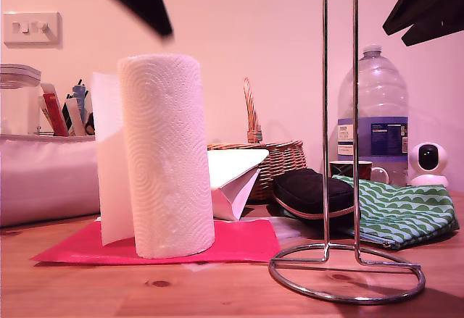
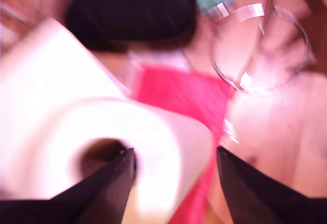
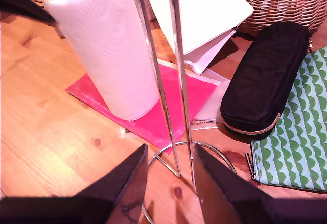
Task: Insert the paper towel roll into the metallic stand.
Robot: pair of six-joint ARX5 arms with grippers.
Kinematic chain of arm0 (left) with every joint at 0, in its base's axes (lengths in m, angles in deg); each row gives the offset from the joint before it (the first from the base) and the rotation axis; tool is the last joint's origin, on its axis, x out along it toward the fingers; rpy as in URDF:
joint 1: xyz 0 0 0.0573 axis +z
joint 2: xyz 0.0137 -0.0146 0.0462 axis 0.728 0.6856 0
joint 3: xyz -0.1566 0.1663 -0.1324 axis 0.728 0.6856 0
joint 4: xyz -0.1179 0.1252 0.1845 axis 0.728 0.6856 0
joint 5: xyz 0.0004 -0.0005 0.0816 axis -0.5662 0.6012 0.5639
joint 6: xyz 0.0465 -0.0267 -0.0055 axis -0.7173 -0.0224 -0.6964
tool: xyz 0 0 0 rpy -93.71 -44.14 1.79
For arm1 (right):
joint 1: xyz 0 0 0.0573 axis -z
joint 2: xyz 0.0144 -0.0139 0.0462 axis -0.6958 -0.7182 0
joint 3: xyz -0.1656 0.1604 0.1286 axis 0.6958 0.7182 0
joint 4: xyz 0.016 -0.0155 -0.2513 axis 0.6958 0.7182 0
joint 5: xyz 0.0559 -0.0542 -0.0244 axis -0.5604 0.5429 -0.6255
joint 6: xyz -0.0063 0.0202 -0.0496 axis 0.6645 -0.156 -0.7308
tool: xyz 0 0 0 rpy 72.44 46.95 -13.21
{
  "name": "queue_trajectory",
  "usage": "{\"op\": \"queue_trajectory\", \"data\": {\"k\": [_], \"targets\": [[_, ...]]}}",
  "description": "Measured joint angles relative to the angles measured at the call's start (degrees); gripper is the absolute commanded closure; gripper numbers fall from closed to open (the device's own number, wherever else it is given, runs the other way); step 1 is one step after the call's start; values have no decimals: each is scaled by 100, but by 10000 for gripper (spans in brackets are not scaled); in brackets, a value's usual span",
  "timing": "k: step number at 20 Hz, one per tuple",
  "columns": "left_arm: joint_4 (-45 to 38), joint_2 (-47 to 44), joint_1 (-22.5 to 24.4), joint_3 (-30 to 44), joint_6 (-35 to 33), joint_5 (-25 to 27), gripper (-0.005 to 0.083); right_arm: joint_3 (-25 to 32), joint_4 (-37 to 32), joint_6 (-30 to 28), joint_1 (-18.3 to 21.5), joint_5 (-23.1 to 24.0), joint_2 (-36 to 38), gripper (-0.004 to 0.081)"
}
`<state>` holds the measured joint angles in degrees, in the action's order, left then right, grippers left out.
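The paper towel roll (image 1: 167,155) stands upright on a red mat (image 1: 243,242), its loose sheet hanging toward the exterior view's left. My first gripper (image 2: 176,157) hovers open just above the roll (image 2: 153,147). One finger (image 2: 110,188) is over the brown core (image 2: 97,152) and the other lies past the roll's rim. In the exterior view this gripper (image 1: 156,14) shows as a dark tip above the roll. The metallic stand (image 1: 341,115) stands on the wood at the exterior view's right. My second gripper (image 3: 171,157) is open, with the stand's two wires (image 3: 176,106) showing between its fingers, untouched.
Behind the roll lie a folded white paper bag (image 1: 235,177) and a wicker basket (image 1: 272,155). A black case (image 1: 315,191), a green patterned pouch (image 1: 399,213), a water bottle (image 1: 373,108) and a small white camera (image 1: 428,160) crowd the space behind the stand. A white bin (image 1: 43,177) stands at the exterior view's left.
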<state>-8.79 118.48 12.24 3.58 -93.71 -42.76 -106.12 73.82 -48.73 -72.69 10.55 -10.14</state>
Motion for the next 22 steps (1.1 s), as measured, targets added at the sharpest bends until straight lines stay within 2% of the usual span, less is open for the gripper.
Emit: {"op": "queue_trajectory", "data": {"k": [2,5,10,14,19,22], "targets": [[98,11,0,-116,85,55,240,0,4,0,0,0,0,520],[125,-11,2,-179,168,271,240,0,4,0,0,-2,0,520],[177,186,2,-179,168,247,258,0,2,0,0,0,0,520],[181,221,4,-177,168,221,401,0,2,0,0,-2,0,520],[216,221,83,-177,157,149,670,0,4,0,0,-2,0,520],[229,221,111,-177,55,90,761,0,4,0,0,0,0,520]]}}
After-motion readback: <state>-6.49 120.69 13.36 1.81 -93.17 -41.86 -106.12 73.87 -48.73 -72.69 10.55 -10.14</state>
